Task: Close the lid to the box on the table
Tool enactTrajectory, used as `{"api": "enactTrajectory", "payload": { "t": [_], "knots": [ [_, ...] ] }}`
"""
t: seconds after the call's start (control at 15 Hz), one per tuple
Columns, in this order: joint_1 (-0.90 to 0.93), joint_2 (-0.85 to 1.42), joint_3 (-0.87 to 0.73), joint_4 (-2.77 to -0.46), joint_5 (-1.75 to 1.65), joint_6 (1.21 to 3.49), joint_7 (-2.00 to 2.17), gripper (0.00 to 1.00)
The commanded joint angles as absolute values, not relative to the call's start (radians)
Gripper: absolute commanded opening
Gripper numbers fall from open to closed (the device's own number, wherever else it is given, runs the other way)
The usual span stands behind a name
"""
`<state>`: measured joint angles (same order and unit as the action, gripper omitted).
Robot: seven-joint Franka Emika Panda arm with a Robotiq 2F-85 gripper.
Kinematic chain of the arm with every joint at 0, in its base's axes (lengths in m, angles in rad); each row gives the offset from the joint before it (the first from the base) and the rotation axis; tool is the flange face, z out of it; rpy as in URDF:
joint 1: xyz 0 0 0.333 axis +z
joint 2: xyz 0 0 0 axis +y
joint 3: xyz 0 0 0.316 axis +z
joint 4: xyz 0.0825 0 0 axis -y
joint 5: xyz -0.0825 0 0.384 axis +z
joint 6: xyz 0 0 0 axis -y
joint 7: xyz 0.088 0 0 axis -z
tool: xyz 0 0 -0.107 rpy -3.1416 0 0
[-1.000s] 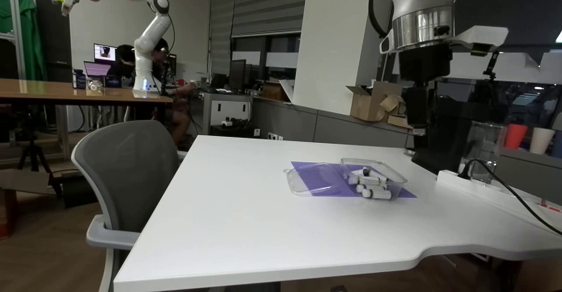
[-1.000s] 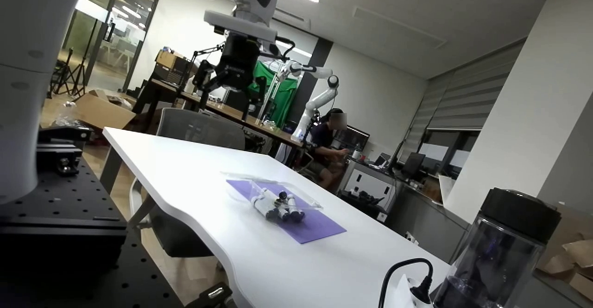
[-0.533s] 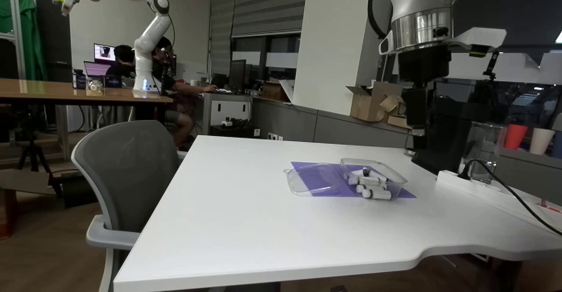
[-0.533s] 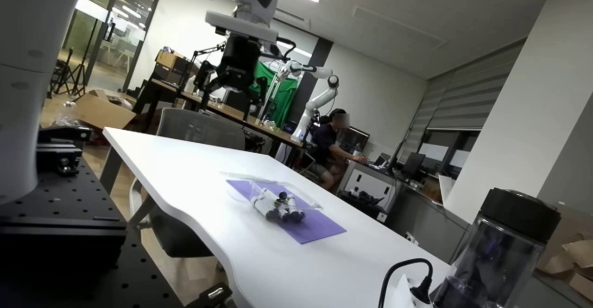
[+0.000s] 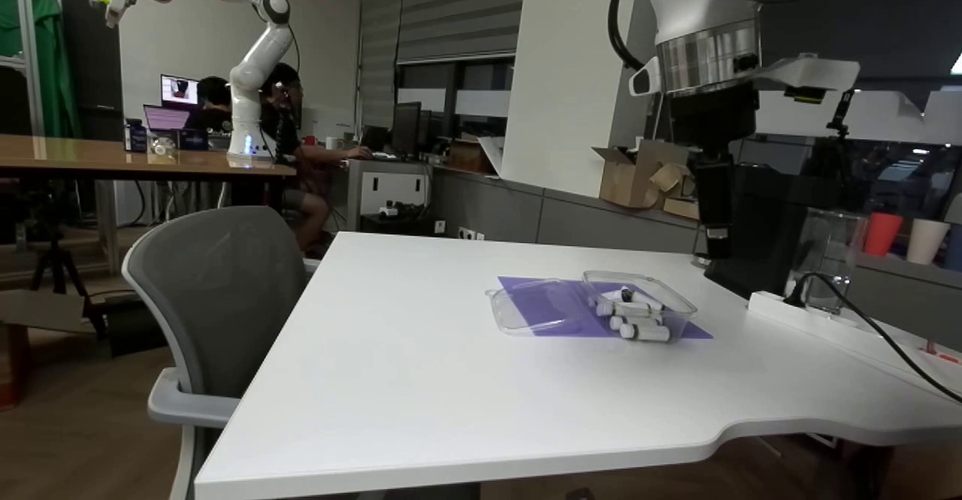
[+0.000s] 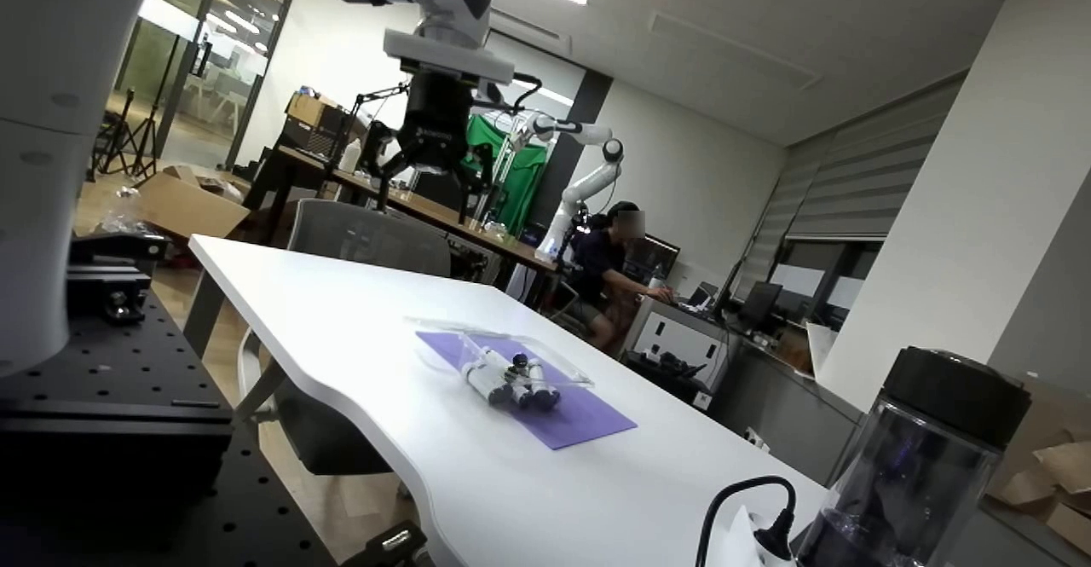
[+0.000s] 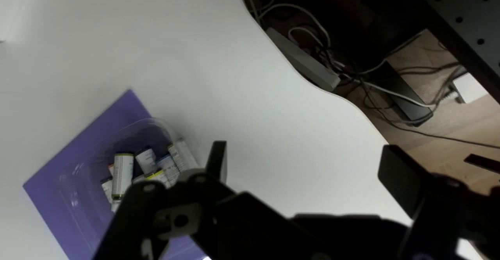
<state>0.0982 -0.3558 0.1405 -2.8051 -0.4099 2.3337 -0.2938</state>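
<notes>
While the clear lid [image 5: 535, 308] lies open, flat beside its box [image 5: 679, 322], vials [image 7: 123, 176] w/ white labels sit jumbled in the latter. Both overlap a purple sheet [image 6: 588, 422] on the white table [image 5: 421, 387]; lid seems to touch box along one edge, tho see-through plastic makes that hard to read. Gripper [image 6: 424, 200] hangs above the table, jaws spread wide, white surface showing btwn them in wrist view. Farther out: power strip [image 5: 827, 332] w/ black cord [image 6: 750, 482], black-capped bottle [image 6: 946, 465] just beside it & grey chair [image 5: 225, 297].
</notes>
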Motion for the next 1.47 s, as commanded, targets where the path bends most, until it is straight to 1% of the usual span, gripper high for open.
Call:
{"api": "enactTrajectory", "payload": {
  "t": [0.0,0.27,0.33,0.47,0.53,0.6,0.67,0.8,1.27,1.4],
  "knots": [
    [0.094,-0.261,0.207,-2.804,-0.613,2.410,-0.232,1.00],
    [0.100,-0.144,0.247,-2.781,-0.918,2.481,-0.156,1.00],
    [0.077,-0.115,0.286,-2.761,-1.004,2.482,-0.118,1.00],
    [0.084,-0.059,0.316,-2.713,-1.178,2.466,-0.030,1.00],
    [0.135,-0.037,0.286,-2.693,-1.263,2.451,0.020,1.00],
    [0.147,-0.003,0.291,-2.670,-1.346,2.425,0.086,1.00],
    [0.149,-0.068,0.255,-2.726,-1.228,2.465,-0.025,1.00],
    [0.165,-0.026,0.261,-2.696,-1.303,2.448,0.032,1.00],
    [0.168,-0.007,0.263,-2.681,-1.314,2.440,0.036,1.00],
    [0.180,0.015,0.263,-2.675,-1.369,2.424,0.076,1.00]
  ]
}}
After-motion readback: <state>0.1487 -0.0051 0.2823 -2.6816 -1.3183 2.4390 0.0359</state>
